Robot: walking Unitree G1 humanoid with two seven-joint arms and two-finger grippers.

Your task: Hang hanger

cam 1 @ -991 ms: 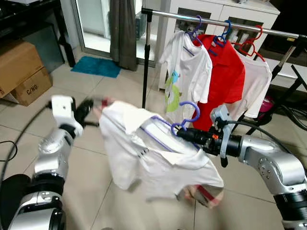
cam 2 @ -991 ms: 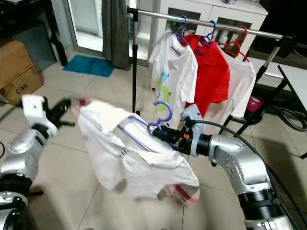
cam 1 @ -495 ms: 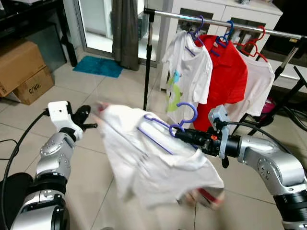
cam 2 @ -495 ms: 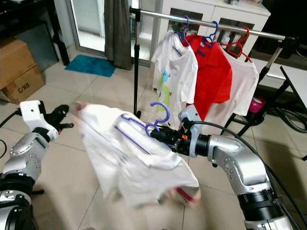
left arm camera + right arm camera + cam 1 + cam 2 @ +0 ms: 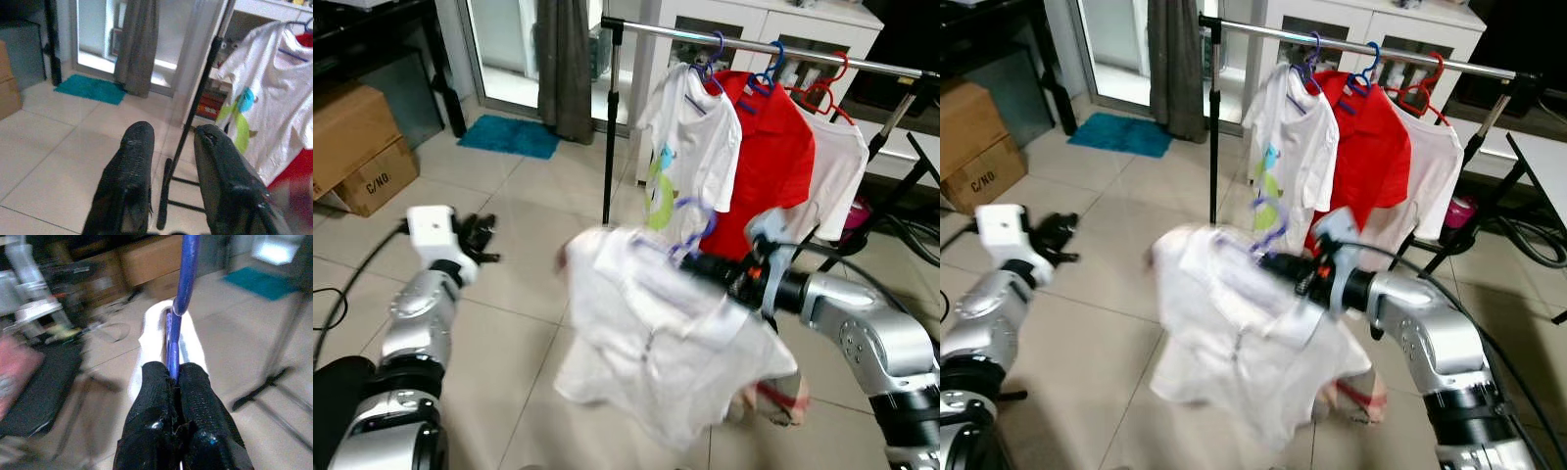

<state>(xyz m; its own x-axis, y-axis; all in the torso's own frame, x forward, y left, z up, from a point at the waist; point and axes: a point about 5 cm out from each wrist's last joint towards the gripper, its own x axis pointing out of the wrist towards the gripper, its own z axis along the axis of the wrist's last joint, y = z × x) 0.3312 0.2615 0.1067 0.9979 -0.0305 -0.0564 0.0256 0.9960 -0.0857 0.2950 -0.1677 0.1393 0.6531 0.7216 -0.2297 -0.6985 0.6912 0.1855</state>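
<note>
My right gripper (image 5: 697,264) is shut on the stem of a purple hanger (image 5: 177,308), just below its hook (image 5: 691,219). A white shirt (image 5: 656,338) hangs from the hanger, blurred by motion, and droops toward the floor. The hanger is in front of and below the clothes rail (image 5: 754,44), near the white printed shirt (image 5: 690,147) hanging there. A red shirt (image 5: 773,147) and another white shirt (image 5: 837,166) hang further right on the rail. My left gripper (image 5: 480,238) is out to the left, open, with nothing between its fingers (image 5: 129,176).
The rack's black upright pole (image 5: 610,127) stands just behind the held shirt. Cardboard boxes (image 5: 352,147) sit at the far left, with a teal mat (image 5: 509,135) and a grey curtain (image 5: 566,59) behind. Cables (image 5: 911,235) lie on the floor at the right.
The white shirt has swung away from my left gripper toward the right and now hangs lower from the hanger. My left gripper stays out to the left, holding nothing.
</note>
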